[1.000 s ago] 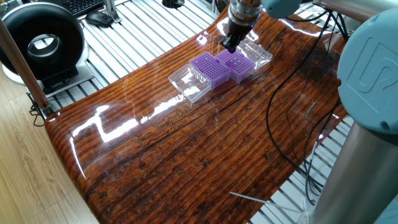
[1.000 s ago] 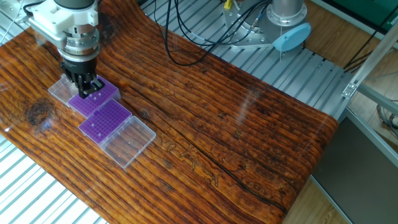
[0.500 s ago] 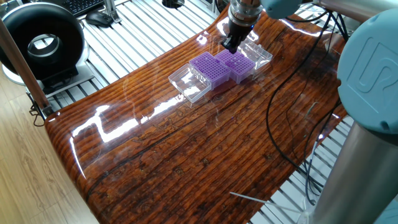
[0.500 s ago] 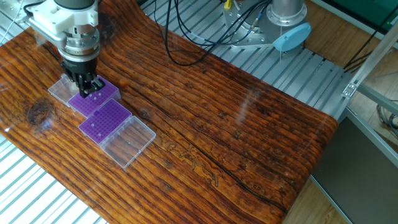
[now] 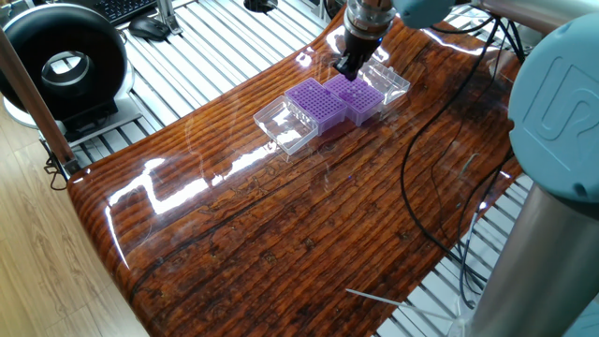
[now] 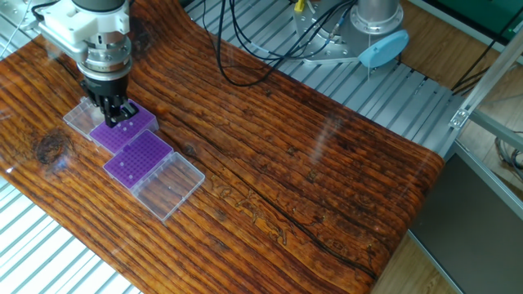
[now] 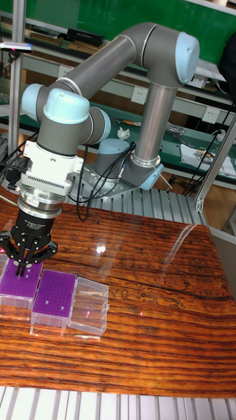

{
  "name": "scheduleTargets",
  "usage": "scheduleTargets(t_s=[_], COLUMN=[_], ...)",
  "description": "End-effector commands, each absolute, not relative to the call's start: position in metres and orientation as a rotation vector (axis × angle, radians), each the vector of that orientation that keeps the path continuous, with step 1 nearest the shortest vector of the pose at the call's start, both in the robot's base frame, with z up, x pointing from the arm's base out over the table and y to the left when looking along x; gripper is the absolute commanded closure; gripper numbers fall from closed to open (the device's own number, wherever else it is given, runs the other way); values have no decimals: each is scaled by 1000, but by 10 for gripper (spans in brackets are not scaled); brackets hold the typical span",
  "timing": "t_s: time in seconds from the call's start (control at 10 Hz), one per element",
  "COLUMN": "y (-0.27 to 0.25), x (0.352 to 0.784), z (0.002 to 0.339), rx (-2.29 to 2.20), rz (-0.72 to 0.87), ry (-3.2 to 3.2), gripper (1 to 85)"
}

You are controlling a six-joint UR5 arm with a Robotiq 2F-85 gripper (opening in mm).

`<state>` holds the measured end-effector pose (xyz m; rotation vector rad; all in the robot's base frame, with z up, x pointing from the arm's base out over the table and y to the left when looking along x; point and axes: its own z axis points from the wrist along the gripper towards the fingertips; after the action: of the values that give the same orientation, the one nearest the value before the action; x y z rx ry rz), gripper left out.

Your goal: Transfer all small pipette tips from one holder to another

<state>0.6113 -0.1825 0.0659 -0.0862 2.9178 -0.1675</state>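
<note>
The robot arm (image 7: 98, 79) reaches down over a shiny brown wooden table (image 6: 327, 180). On the table sit two purple racks side by side, each in a clear plastic box with its clear lid lying open beside it. The gripper (image 6: 115, 112) (image 5: 345, 65) (image 7: 23, 266) hangs right over the first purple rack (image 6: 122, 126) (image 5: 358, 93) (image 7: 18, 282), with its black fingers pointing straight down at the holes. The fingers look close together, but the pictures are too small to show if they are pinching anything, so I cannot tell. The second purple rack (image 6: 139, 155) (image 5: 314, 103) (image 7: 54, 293) sits just beside the first one, touching it or nearly so. The small pipette tips (image 7: 58, 299) are very hard to see: a few pale dots show on the second purple rack in the tall view, and that is all I can make out. Black cables (image 6: 245, 49) lie across the far end of the table. A round black thing (image 5: 61, 65) stands off the table on the metal bench.
</note>
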Motion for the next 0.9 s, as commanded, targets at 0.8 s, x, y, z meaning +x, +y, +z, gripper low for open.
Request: scheduleTargets(t_s=[0.8], y=[-186], x=[603], z=[57], rx=[-62], rz=[-125], ry=[2918], gripper=[847])
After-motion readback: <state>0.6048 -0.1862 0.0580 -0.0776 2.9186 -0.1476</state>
